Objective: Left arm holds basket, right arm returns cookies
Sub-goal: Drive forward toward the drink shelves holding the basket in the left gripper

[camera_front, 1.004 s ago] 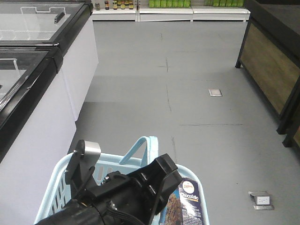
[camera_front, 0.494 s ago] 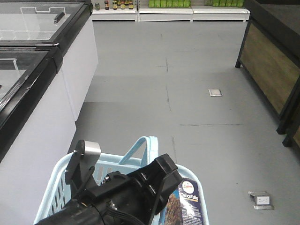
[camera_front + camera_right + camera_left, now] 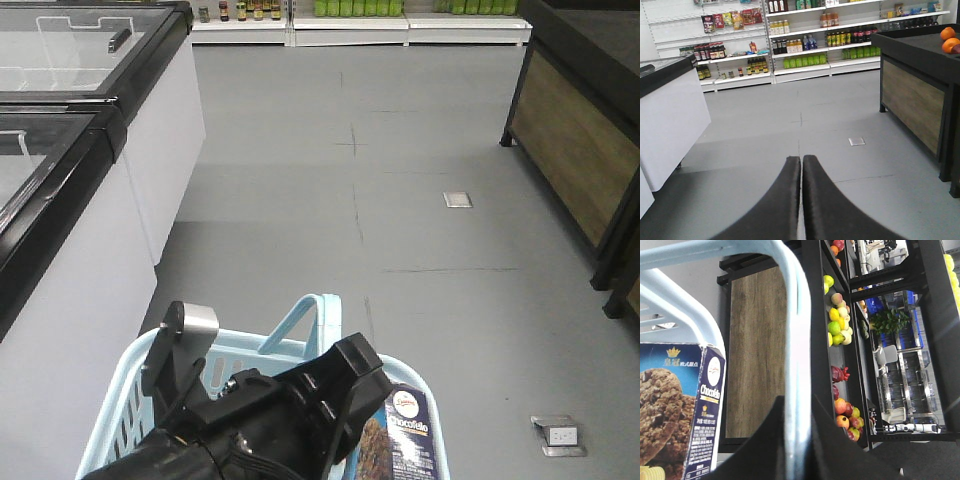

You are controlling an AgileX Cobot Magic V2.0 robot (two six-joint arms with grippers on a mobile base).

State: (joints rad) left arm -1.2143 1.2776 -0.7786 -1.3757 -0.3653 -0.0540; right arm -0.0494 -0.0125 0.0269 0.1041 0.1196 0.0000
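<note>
The light blue basket (image 3: 108, 405) is seen at the bottom edge of the front view, its looped handle (image 3: 799, 340) clamped between the fingers of the left gripper (image 3: 796, 407), and the Chocofello cookies (image 3: 405, 435) are stood inside it at its right side. The right gripper (image 3: 801, 165) is shown with fingers pressed together and nothing between them, pointed over bare grey floor (image 3: 805, 110). A broad aisle is left open ahead, bounded on the left by white freezer chests (image 3: 70, 230) near the basket's rim, on the right by a wood-panelled stand (image 3: 570, 140), and by shelves (image 3: 350, 25) at the far end.
</note>
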